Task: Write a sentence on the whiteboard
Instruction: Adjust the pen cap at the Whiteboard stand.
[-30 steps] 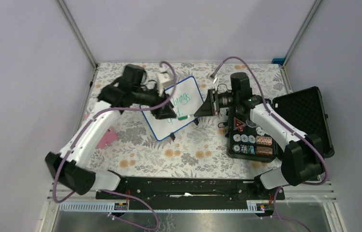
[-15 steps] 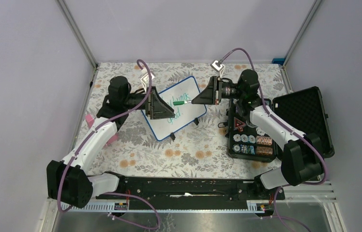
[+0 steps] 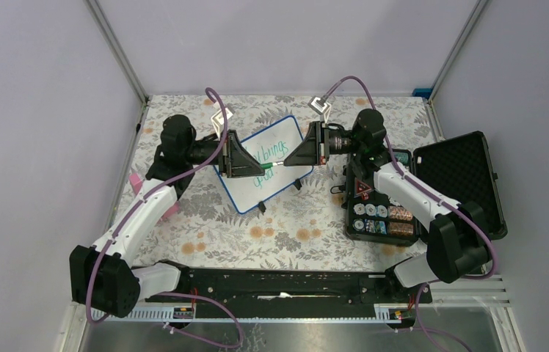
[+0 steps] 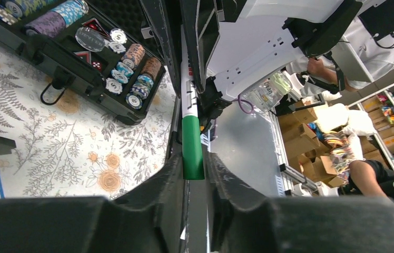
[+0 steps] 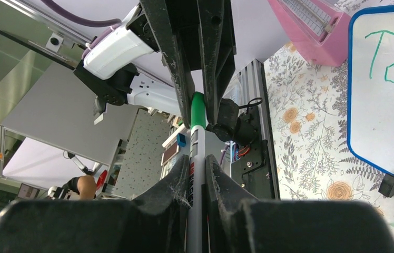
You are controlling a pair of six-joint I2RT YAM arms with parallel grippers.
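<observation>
The whiteboard (image 3: 246, 195) has a blue frame and green writing and stands tilted at mid table; it also shows in the right wrist view (image 5: 390, 110). My two grippers face each other just above it. My right gripper (image 3: 286, 163) is shut on the white barrel of the marker (image 5: 197, 142). My left gripper (image 3: 261, 171) is closing on the marker's green cap (image 4: 191, 142). The marker (image 3: 274, 166) spans the gap between them, level. In the left wrist view my left gripper (image 4: 194, 168) is closing on the cap end; in the right wrist view my right gripper (image 5: 197, 163) pinches the barrel.
An open black case (image 3: 382, 213) with poker chips sits right of the board, its lid (image 3: 462, 176) laid open further right. A pink box-like thing lies left of the board. Floral cloth covers the table.
Both arms have swung to face each other above the board. The right gripper has carried the marker up and left, and its green cap now sits between the left gripper's fingers.
</observation>
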